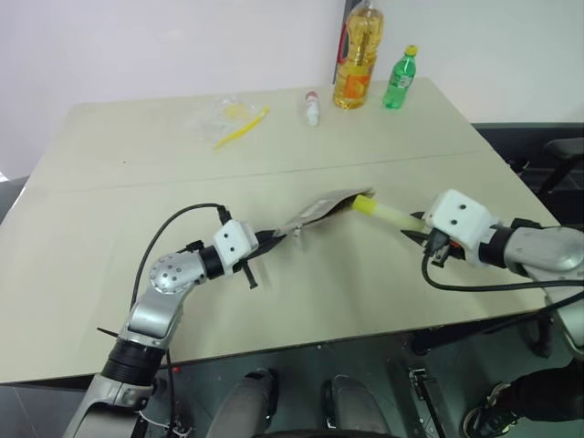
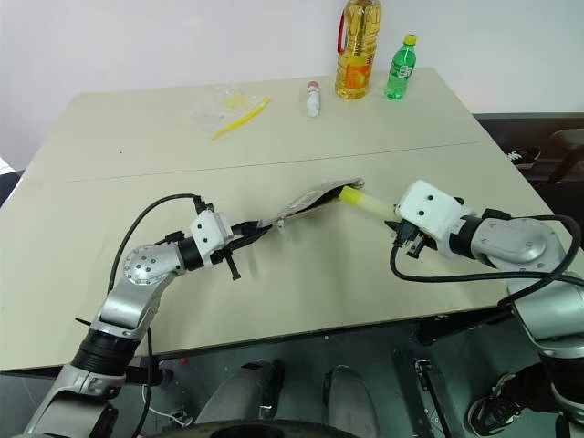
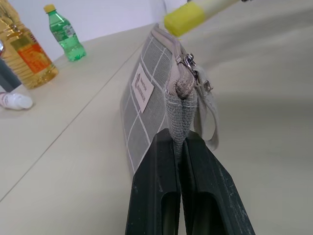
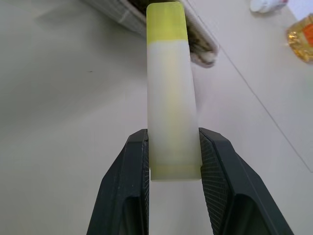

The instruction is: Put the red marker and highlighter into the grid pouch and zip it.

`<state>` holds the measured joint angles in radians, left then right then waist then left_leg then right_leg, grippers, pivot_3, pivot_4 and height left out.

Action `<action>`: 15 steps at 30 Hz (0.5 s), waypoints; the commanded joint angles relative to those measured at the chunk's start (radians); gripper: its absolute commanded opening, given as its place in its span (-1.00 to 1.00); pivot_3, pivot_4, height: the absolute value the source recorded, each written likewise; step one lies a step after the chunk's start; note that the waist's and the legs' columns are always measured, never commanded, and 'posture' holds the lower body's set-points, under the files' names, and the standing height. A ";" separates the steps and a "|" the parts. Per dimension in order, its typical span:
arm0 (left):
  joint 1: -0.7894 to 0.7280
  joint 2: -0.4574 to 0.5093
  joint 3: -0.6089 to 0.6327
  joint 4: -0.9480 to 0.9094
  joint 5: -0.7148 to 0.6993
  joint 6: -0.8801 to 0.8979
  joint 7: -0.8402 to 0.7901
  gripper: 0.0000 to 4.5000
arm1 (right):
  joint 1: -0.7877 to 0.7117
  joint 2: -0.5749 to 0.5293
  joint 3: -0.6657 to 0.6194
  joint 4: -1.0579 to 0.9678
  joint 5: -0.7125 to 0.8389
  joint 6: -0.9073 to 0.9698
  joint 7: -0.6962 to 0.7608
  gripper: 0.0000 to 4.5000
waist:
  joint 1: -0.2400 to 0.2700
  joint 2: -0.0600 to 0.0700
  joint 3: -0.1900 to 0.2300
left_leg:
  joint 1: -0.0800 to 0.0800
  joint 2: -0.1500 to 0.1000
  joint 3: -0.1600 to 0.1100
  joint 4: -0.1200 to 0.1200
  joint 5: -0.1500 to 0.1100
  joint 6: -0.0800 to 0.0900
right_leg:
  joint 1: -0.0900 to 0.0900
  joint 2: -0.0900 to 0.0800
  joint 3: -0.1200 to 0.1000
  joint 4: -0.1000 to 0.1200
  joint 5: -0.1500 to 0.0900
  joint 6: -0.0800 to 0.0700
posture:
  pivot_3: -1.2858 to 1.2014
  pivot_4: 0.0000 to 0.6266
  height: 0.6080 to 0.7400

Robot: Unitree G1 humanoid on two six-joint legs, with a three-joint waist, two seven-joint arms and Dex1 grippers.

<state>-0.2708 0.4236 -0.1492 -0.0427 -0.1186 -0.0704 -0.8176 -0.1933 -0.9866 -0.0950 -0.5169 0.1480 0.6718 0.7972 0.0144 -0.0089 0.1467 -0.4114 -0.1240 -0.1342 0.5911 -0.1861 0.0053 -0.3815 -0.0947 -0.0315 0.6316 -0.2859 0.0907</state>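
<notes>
grid pouch (image 3: 146, 103): grey, white grid lines, white label. highlighter (image 4: 171, 93): pale translucent yellow, brighter yellow cap. Pouch interior probably dark.

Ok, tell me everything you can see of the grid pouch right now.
The grid pouch is flat grey fabric with thin white grid lines, a small white label, a metal zipper pull and a fabric loop at the near end. It stands on edge, lifted over the table, its near end pinched by the shut left gripper. At its far, open end, the cap of the highlighter, held by the right gripper, sits at the mouth.
</notes>
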 commanded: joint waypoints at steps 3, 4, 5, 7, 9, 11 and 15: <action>-0.004 -0.001 0.000 -0.029 -0.015 -0.015 -0.006 -1.00 | -0.020 -0.004 -0.011 -0.026 -0.001 -0.005 -0.009 -0.62 | 0.000 0.000 0.000 | 0.000 0.000 0.000 0.000 0.000 0.000 | 0.000 0.000 0.000 0.000 0.000 0.000 | 0.03 -0.52 1.00; -0.003 -0.001 -0.001 -0.031 -0.015 -0.016 -0.008 -1.00 | -0.020 -0.004 -0.001 -0.022 -0.008 -0.010 -0.011 -0.62 | 0.000 0.000 0.000 | 0.000 0.000 0.000 0.000 0.000 0.000 | 0.000 0.000 0.000 0.000 0.000 0.000 | 0.03 -0.52 1.00; -0.003 0.000 -0.004 -0.035 -0.016 -0.017 -0.012 -1.00 | -0.024 0.002 0.007 -0.016 -0.011 -0.013 -0.017 -0.62 | 0.000 0.000 0.000 | 0.000 0.000 0.000 0.000 0.000 0.000 | 0.000 0.000 0.000 0.000 0.000 0.000 | 0.03 -0.52 1.00; 0.001 0.004 -0.009 -0.044 -0.015 -0.021 -0.021 -1.00 | -0.040 0.024 0.018 -0.002 -0.010 -0.009 -0.033 -0.62 | 0.000 0.000 0.000 | 0.000 0.000 0.000 0.000 0.000 0.000 | 0.000 0.000 0.000 0.000 0.000 0.000 | 0.03 -0.52 1.00; 0.003 0.006 -0.013 -0.048 -0.013 -0.023 -0.025 -1.00 | -0.043 0.026 0.031 0.006 -0.017 -0.014 -0.032 -0.62 | -0.001 0.000 0.000 | 0.000 0.000 0.000 0.000 0.000 0.000 | 0.000 0.000 0.000 0.000 0.000 0.000 | 0.03 -0.52 1.00; 0.004 0.005 -0.013 -0.050 -0.012 -0.022 -0.023 -1.00 | -0.040 0.021 0.043 0.007 -0.023 -0.019 -0.027 -0.62 | 0.000 0.000 0.000 | 0.000 0.000 0.000 0.000 0.000 0.000 | 0.000 0.000 0.000 0.000 0.000 0.000 | 0.03 -0.52 1.00; 0.004 0.007 -0.012 -0.057 -0.016 -0.018 -0.021 -1.00 | -0.032 -0.009 0.073 -0.001 -0.043 -0.042 -0.003 -0.62 | 0.000 0.000 0.000 | 0.000 0.000 0.000 0.000 0.000 0.000 | 0.000 0.000 0.000 0.000 0.000 0.000 | 0.03 -0.52 1.00</action>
<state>-0.2671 0.4282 -0.1664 -0.0560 -0.1200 -0.0734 -0.8390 -0.2181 -0.9744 -0.0131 -0.4975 0.1209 0.6550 0.7848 0.0147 -0.0087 0.1468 -0.4116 -0.1240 -0.1341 0.5910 -0.1862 0.0054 -0.3816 -0.0948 -0.0314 0.6311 -0.2859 0.0907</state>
